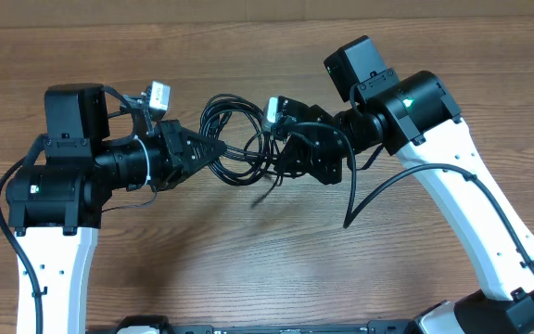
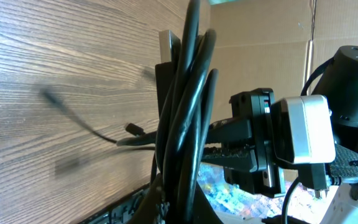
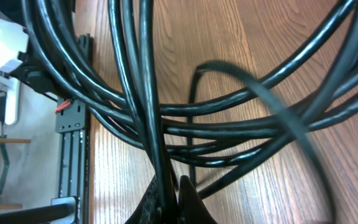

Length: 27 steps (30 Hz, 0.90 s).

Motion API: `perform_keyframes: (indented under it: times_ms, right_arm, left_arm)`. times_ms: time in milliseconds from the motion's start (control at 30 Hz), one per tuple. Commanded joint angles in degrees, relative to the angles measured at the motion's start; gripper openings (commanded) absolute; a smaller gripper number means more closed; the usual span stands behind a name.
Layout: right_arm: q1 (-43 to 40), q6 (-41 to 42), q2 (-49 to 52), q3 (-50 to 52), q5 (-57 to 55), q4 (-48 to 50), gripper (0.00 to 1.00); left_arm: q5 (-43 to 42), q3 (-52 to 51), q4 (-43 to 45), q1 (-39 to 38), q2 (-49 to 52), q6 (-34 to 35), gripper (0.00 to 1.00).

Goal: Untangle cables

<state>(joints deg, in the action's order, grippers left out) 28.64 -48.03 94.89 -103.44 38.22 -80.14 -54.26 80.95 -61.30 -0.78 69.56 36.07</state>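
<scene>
1. Work on the cables [image 1: 241, 153] is far from done. The thin black cords are one bunch of loops that cross over each other, and I cannot see any cord lying free on its own.
2. The bunch is over the middle of the table [image 1: 248, 269], between the two arms. It looks lifted off the wood, with one loose end [image 1: 267, 190] hanging down.
3. The left gripper [image 1: 219, 150] is on the left side of the bunch. In its own camera the cords run down between its fingers, which look closed tight on them.
4. The right gripper [image 1: 281, 153] is on the right side, very near the left one. In its own camera its fingers look pinched shut on a single cord.
5. What is left, I think, is nearly all of the job: pull the loops apart, find each plug end, and lay each cord down by itself. None of that shows yet.
</scene>
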Motion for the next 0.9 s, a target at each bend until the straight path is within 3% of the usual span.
perform_keyframes:
  times_ms: [0, 233, 500, 667, 867]
  right_arm:
    - [-0.59, 2.03, -1.64, 0.37, -7.58, 0.09, 0.04]
    - [-4.87, 12.07, -1.66, 0.37, -25.35, 1.16, 0.04]
    - [-9.49, 19.65, -1.66, 0.37, -30.58, 3.87, 0.04]
    - [-10.95, 30.21, -1.66, 0.37, -46.03, 6.71, 0.04]
    - [-11.15, 33.57, -1.66, 0.37, -54.1, 8.44, 0.04]
  left_arm:
    - [-1.46, 1.84, 0.24, -0.2, -0.2, -0.11, 0.05]
    - [-0.85, 1.84, 0.24, 0.94, -0.2, -0.52, 0.05]
    - [-0.63, 1.84, 0.24, 1.25, -0.2, -1.68, 0.07]
    - [-0.61, 1.84, 0.24, 1.25, -0.2, -2.05, 0.08]
    - [0.31, 1.84, 0.2, 1.25, -0.2, -2.91, 0.09]
